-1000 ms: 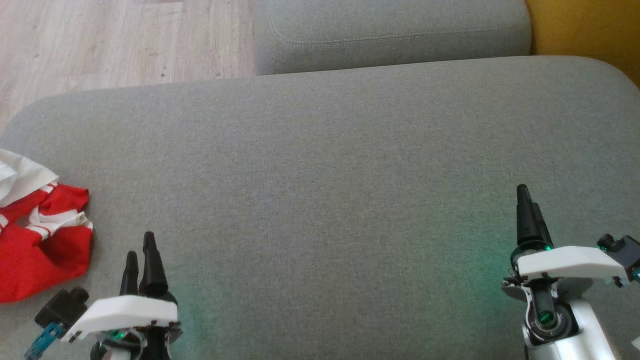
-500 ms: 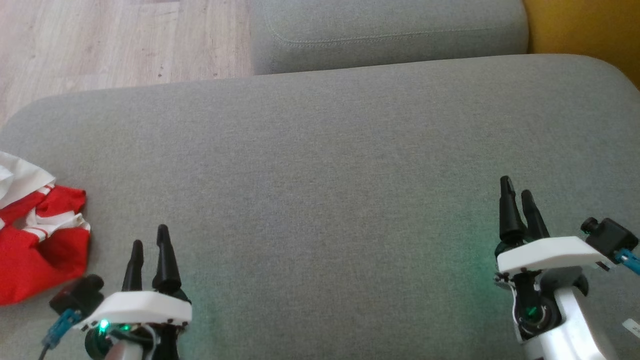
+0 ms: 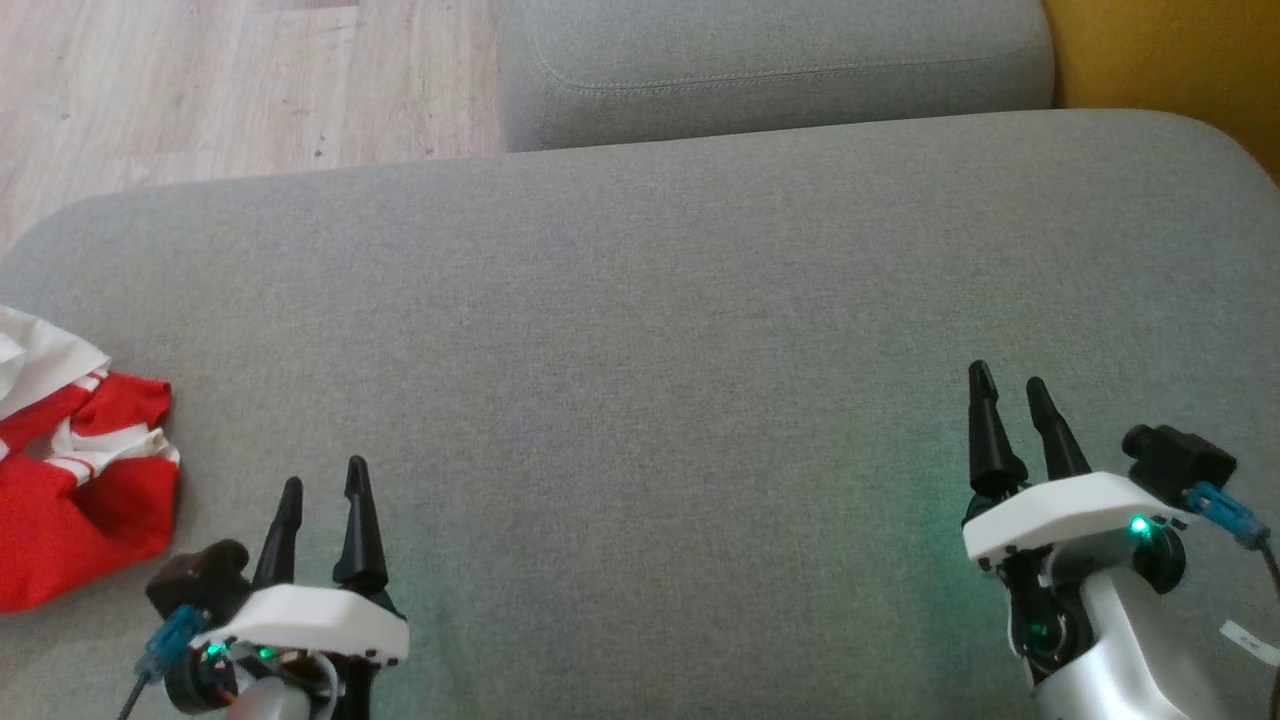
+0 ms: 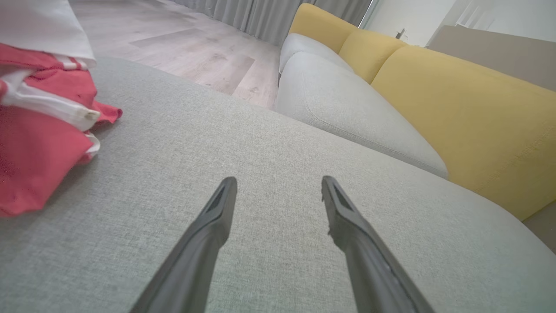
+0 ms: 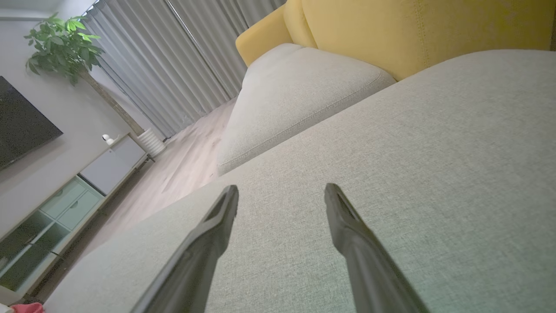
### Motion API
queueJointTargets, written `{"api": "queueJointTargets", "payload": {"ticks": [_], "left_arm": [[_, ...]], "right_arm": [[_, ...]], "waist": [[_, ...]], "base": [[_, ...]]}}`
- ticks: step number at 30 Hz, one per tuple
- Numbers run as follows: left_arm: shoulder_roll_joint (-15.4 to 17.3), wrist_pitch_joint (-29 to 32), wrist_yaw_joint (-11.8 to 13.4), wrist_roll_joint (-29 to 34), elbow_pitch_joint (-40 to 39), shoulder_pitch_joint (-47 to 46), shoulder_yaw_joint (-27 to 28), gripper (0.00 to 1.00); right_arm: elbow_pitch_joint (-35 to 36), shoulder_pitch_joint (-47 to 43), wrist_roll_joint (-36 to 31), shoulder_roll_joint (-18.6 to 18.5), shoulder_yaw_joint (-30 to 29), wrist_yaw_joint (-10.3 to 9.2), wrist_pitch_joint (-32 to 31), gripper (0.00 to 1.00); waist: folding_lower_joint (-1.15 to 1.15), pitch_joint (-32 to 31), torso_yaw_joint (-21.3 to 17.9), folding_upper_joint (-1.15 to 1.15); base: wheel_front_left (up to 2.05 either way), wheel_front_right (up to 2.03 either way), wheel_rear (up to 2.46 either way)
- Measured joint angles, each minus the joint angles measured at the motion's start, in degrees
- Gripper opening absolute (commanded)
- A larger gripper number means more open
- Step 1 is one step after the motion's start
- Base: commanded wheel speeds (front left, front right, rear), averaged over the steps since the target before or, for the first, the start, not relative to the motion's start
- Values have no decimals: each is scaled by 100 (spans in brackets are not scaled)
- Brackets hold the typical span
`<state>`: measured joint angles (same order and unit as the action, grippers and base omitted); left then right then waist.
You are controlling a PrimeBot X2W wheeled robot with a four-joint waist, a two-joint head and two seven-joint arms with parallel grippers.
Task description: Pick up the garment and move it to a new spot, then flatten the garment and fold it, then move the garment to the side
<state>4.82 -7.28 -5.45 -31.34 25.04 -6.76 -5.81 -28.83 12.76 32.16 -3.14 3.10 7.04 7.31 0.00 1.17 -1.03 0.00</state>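
Observation:
The garment (image 3: 75, 490), red with white stripes and a white part, lies crumpled at the left edge of the grey sofa seat (image 3: 640, 330). In the left wrist view the garment (image 4: 39, 130) bunches at the far left. My left gripper (image 3: 323, 475) stands open at the lower left, a short way right of the garment, nothing between its fingers. In its own view the left gripper (image 4: 278, 180) hovers just above bare cushion. My right gripper (image 3: 1005, 377) is open at the lower right, empty, and the right gripper (image 5: 280, 187) points over plain grey fabric.
A second grey cushion (image 3: 770, 60) lies beyond the seat, with a yellow backrest (image 4: 460, 104) on the right. Wooden floor (image 3: 200, 80) runs past the seat's far left edge. A cabinet (image 5: 65, 200), curtains and a potted plant (image 5: 65, 43) stand further off.
Both arms have turned: the left gripper slid right, the right gripper shifted left, and their fingers now show apart. The garment has stayed put.

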Motion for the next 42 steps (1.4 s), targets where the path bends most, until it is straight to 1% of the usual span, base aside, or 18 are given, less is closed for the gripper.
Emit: {"api": "queueJointTargets", "payload": {"ticks": [3, 18, 22, 25, 28, 34, 39, 42], "left_arm": [[7, -65, 96, 272, 10, -11, -19, 100], [26, -310, 427, 1257, 73, -19, -135, 100], [26, -367, 455, 1449, 84, -30, -135, 100], [24, -439, 548, 1707, 96, -46, -126, 100], [24, -492, 553, 1901, 108, -63, -119, 100], [11, -581, 691, 2237, 141, -125, 53, 100], [-7, -659, 705, 2572, 198, -124, 108, 100], [-15, -702, 747, 2728, 199, -124, 232, 100]], "right_arm": [[-52, 3, -333, 3, 12, 0, 53, 100], [-124, 91, -1485, 35, -9, 0, 297, 100], [-153, 98, -1706, 36, -7, 1, 355, 100], [-180, 177, -1960, 36, 3, 1, 424, 100], [-181, 257, -2142, 36, 18, 1, 483, 100], [-233, 283, -2484, 36, 8, 1, 581, 100], [-254, 298, -2809, 36, -22, 1, 649, 100], [-253, 298, -2942, 36, -154, 1, 700, 100]], "waist": [[0, 6, -16, 0], [0, 54, -45, 0], [0, 62, -40, 0], [0, 67, -38, 0], [0, 69, -37, 0], [0, 60, -50, 0], [0, 55, -72, 0], [0, 48, -83, 0]], "base": [[0, 0, 0], [0, 0, 0], [0, 0, 0], [0, 0, 0], [0, 0, 0], [0, 0, 0], [0, 0, 0], [0, 0, 0]]}}
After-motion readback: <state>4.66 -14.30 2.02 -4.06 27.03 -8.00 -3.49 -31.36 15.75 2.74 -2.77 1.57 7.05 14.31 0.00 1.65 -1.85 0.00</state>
